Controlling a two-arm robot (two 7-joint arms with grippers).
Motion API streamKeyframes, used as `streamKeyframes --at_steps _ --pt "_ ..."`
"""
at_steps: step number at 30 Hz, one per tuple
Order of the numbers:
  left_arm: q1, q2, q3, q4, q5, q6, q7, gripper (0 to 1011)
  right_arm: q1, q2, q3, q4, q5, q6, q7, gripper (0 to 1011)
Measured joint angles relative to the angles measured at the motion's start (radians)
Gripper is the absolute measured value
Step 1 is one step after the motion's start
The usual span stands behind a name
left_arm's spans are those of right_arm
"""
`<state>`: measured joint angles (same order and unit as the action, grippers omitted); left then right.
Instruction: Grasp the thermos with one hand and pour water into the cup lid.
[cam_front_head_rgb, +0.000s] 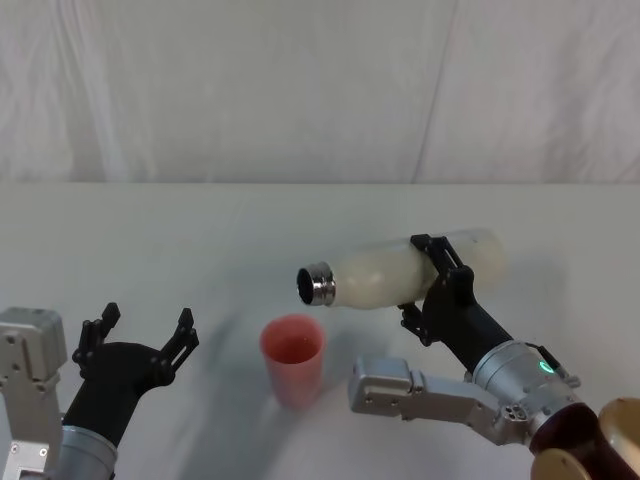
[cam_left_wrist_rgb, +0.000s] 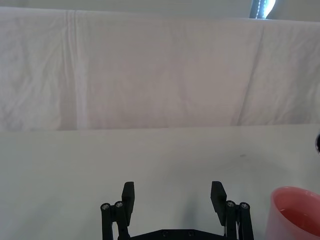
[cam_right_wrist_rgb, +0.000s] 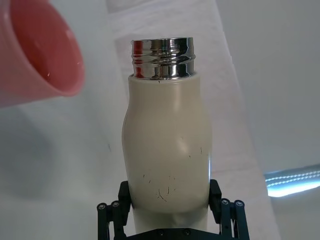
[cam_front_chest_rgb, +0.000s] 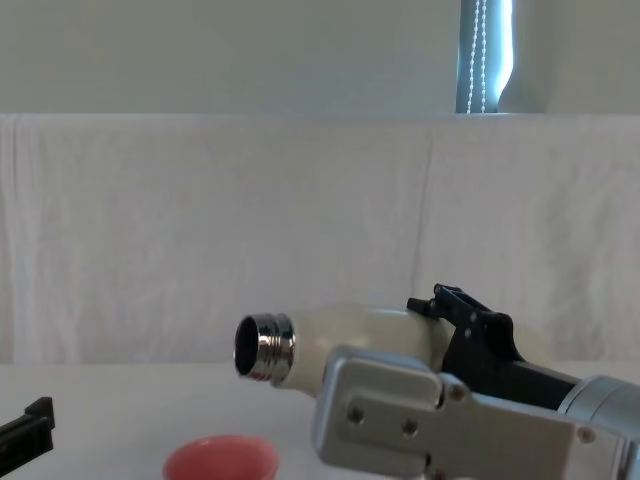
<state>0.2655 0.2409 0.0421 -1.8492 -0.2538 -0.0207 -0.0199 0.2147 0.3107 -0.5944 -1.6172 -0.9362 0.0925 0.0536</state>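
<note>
Thermos (cam_front_head_rgb: 400, 270) lies tipped sideways, clamped in the right end effector (cam_front_head_rgb: 440, 285), mouth above the cup lid (cam_front_head_rgb: 293, 358); pouring seems underway, no stream visible. Left end effector (cam_front_head_rgb: 135, 345) idles, spread.

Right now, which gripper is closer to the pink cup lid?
Left, by a small margin. The left gripper is held open above the table beside the cup lid, on its left. The right gripper is up behind-right of it, holding the thermos tipped above.
</note>
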Motion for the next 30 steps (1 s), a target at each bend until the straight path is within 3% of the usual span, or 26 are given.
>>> streamKeyframes --at_steps 9,14,19,30 --pt "0.0 0.0 0.0 0.0 0.0 0.0 0.0 1001 -0.039 -0.039 0.05 -0.007 0.097 -0.026 -0.024 951" --pt "0.0 0.0 0.0 0.0 0.0 0.0 0.0 1001 -0.069 -0.068 0.089 -0.023 0.196 -0.065 -0.025 951" --pt "0.0 0.0 0.0 0.0 0.0 0.0 0.0 1001 -0.085 -0.091 0.115 -0.032 0.261 -0.079 -0.014 951" --pt "0.0 0.0 0.0 0.0 0.0 0.0 0.0 1001 -0.13 -0.167 0.223 -0.054 0.556 -0.117 0.075 951"
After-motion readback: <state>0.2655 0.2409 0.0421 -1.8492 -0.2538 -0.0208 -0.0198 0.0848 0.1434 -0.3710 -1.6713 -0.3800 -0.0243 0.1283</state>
